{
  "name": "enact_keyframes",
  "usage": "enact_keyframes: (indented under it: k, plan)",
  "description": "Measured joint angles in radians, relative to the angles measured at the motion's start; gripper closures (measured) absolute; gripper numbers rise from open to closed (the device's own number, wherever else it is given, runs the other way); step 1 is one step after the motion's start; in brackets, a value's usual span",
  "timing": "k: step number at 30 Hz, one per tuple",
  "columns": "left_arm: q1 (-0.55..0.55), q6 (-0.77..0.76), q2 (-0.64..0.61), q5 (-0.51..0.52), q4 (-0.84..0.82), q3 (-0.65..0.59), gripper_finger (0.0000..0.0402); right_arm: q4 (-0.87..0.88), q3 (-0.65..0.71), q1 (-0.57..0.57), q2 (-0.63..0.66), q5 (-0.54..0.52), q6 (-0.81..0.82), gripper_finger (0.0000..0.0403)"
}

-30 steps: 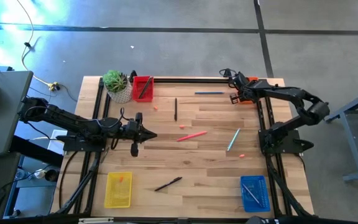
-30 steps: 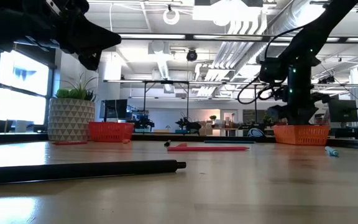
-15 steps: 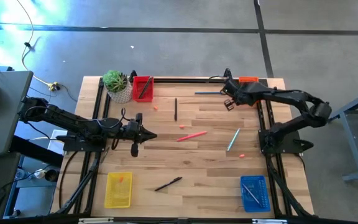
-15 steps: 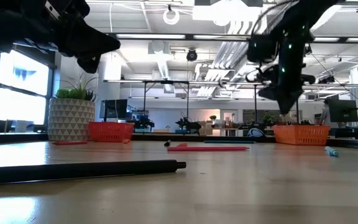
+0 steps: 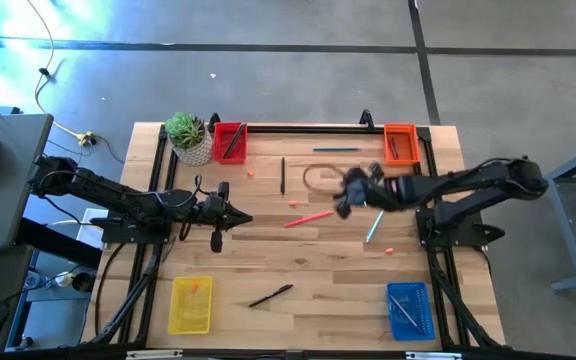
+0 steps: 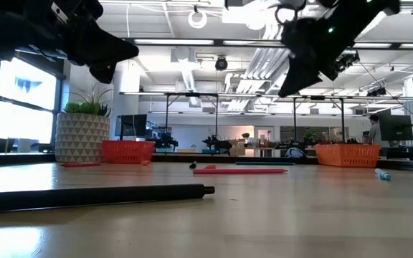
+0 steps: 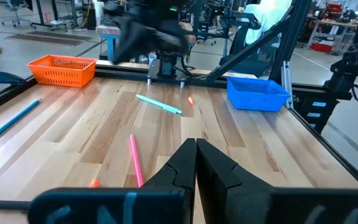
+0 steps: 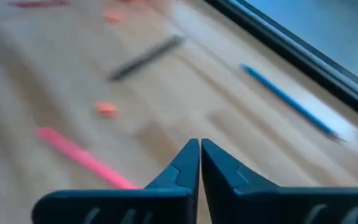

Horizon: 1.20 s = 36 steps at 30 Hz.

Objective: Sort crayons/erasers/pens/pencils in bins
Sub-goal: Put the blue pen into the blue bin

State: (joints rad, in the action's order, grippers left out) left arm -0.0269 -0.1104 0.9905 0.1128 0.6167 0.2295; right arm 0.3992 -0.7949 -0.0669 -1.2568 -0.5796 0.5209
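Two hands, both pressed together and empty — right hand [image 5: 344, 196] above the surface [image 5: 318, 270] near the pink stick [image 5: 309, 218], left hand [image 5: 230, 216] hovering mid-left. No readable writing.

Setting: robotics lab in an open industrial hall. Wooden worktable [image 5: 298, 250] framed by black metal rails, standing on a polished concrete floor [image 5: 268, 90]. Low view shows exposed white ceiling ducts [image 6: 278, 50], strip lighting, and further benches with monitors [image 6: 396, 127] and arm rigs behind. A person [image 6: 373, 129] stands far back at right.
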Motion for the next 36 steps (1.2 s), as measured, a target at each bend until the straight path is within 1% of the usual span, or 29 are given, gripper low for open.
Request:
enact_keyframes:
  k: [4,7,10,12,13,17,20,24,28,30,33,36]
  plan:
    - [0.0,-0.002,0.0,-0.021,-0.001,0.0,0.0401,-0.109,0.041,-0.156,0.0,-0.017,0.016,0.04]
    - [0.0,-0.016,0.0,-0.028,-0.012,0.0,0.0401,-0.09,0.042,-0.259,0.0,0.043,0.033,0.0402]
    - [0.0,-0.017,0.0,-0.028,-0.026,0.0,0.0401,-0.026,0.042,-0.36,0.0,0.059,0.06,0.0401]
    - [0.0,-0.017,0.0,-0.028,-0.031,0.0,0.0401,0.053,0.042,-0.413,0.0,0.061,0.099,0.04]
    - [-0.001,-0.018,0.0,-0.028,-0.031,0.0,0.0401,0.099,0.042,-0.433,0.0,0.065,0.135,0.04]
    - [-0.002,-0.018,0.0,-0.028,-0.034,0.0,0.0401,0.26,0.042,-0.483,0.0,0.139,0.273,0.0397]
    - [-0.001,-0.018,0.0,-0.028,-0.038,0.0,0.0401,0.342,0.042,-0.493,0.0,0.224,0.293,0.0372]
    - [-0.001,-0.018,0.0,-0.028,-0.038,0.0,0.0401,0.434,0.042,-0.487,0.0,0.28,0.247,0.0315]
    - [-0.002,-0.018,0.0,-0.028,-0.038,0.0,0.0401,0.479,0.043,-0.439,-0.014,0.296,0.117,0.026]
    - [-0.001,-0.018,0.0,-0.027,-0.042,0.0,0.0401,0.454,0.043,-0.4,-0.04,0.31,0.034,0.024]
    - [-0.001,-0.018,0.0,-0.026,-0.051,0.0,0.0401,0.417,0.042,-0.34,-0.106,0.331,-0.101,0.0223]
    - [-0.001,-0.014,0.0,-0.026,-0.055,0.0,0.0401,0.425,0.018,-0.3,-0.202,0.337,-0.23,0.022]
